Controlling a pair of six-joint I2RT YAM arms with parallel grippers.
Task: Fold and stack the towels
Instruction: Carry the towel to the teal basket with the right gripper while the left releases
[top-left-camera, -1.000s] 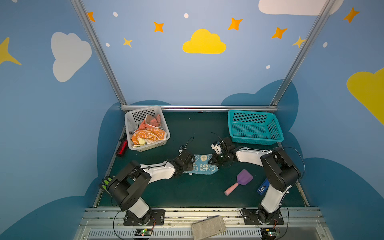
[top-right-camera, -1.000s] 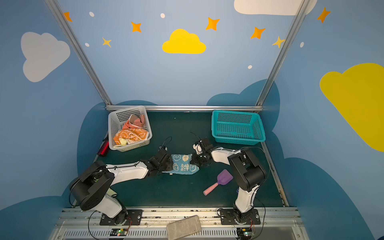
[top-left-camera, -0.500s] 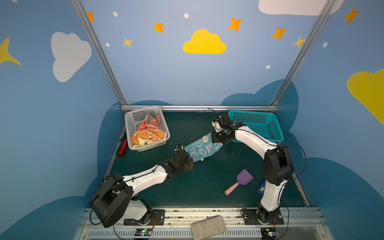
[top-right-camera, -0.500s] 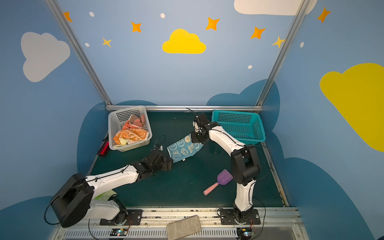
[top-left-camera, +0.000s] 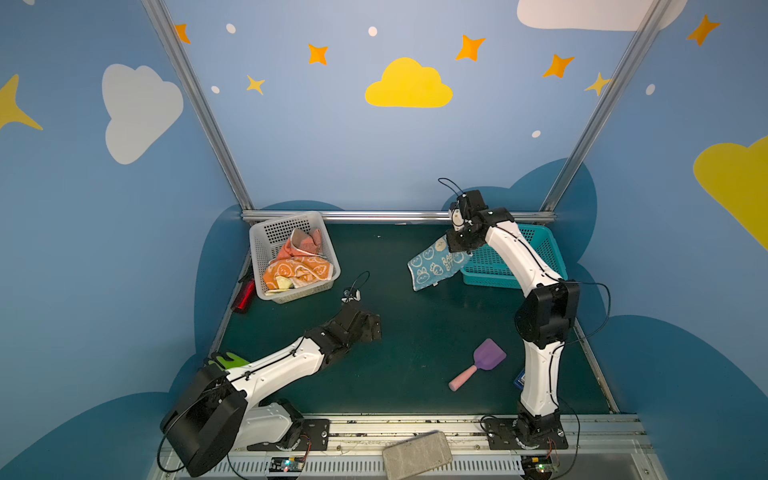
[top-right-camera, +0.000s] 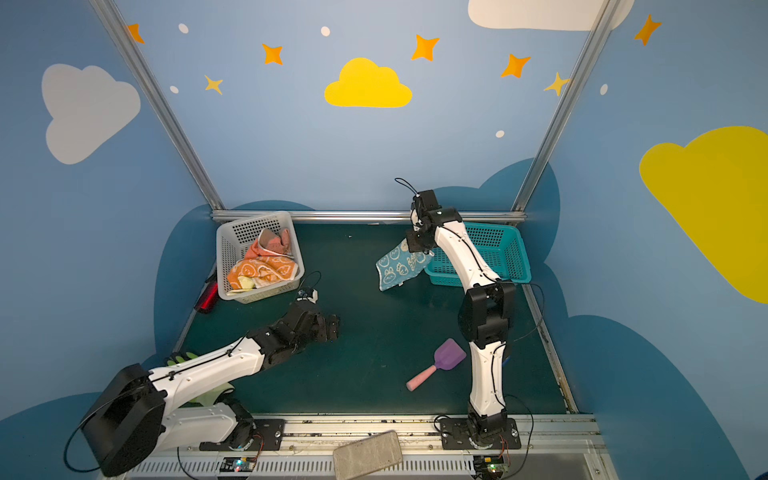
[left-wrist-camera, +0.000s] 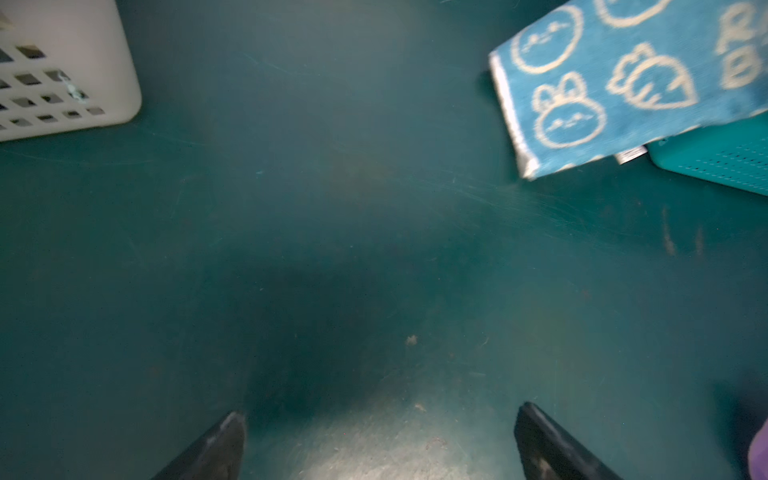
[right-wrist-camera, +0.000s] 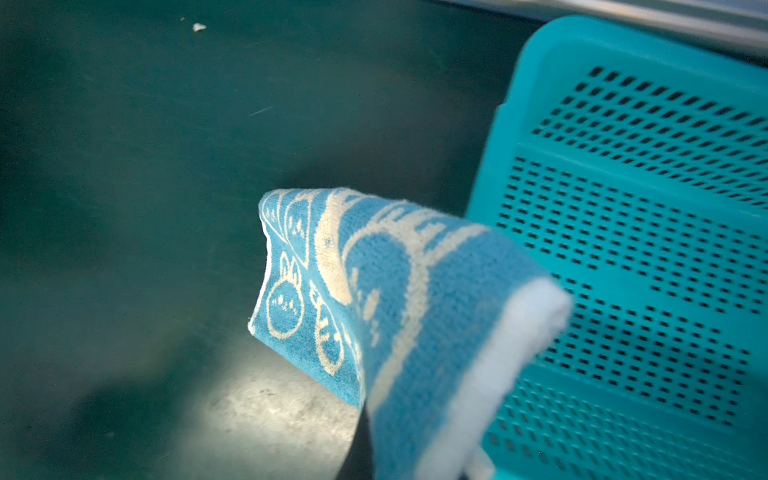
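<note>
Beside the teal basket: blue towel hangs above the worktop, right gripper fingers pinching its top edge.
Left gripper: fingers spread, empty.
Handling: light, limp terry; probably best held at hemmed corners.

Twin overheads, close downward wrist views

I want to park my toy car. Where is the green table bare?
Biggest bare patch: the middle of the table, between the white basket, the blue towel and the left gripper. Another lies in front, between the left arm and the purple scoop. Crowded: the white basket, heaped with towels.
</note>
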